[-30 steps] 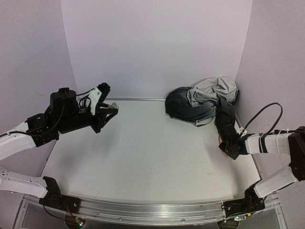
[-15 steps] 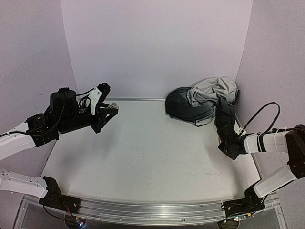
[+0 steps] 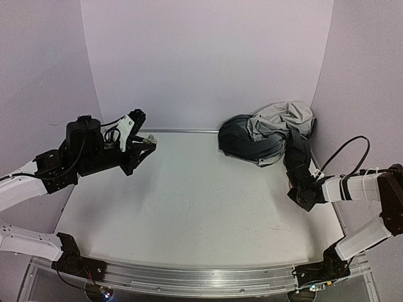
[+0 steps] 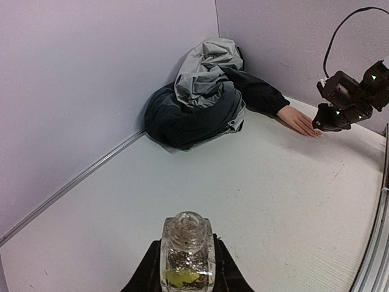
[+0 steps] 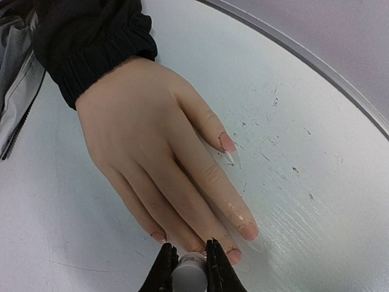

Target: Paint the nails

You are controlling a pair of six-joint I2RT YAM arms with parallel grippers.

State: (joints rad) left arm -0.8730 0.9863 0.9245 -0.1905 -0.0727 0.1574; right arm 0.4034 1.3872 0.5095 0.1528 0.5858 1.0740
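Observation:
The mannequin hand lies palm down on the table, in a dark grey jacket sleeve. Its nails show pale pink, one on each finger and one on the thumb. My right gripper is shut on a white cap right at the middle fingertips, and it hides the brush. In the top view the right gripper covers the hand. My left gripper is shut on a clear glass bottle, open-necked, held above the table at the far left.
The bundled grey jacket lies in the back right corner, its sleeve running toward the right arm. The walls stand close behind and to the right. A metal rail runs along the table's near edge.
My right gripper has shifted slightly left and farther along the hand's fingertips. The left arm and bottle have not moved.

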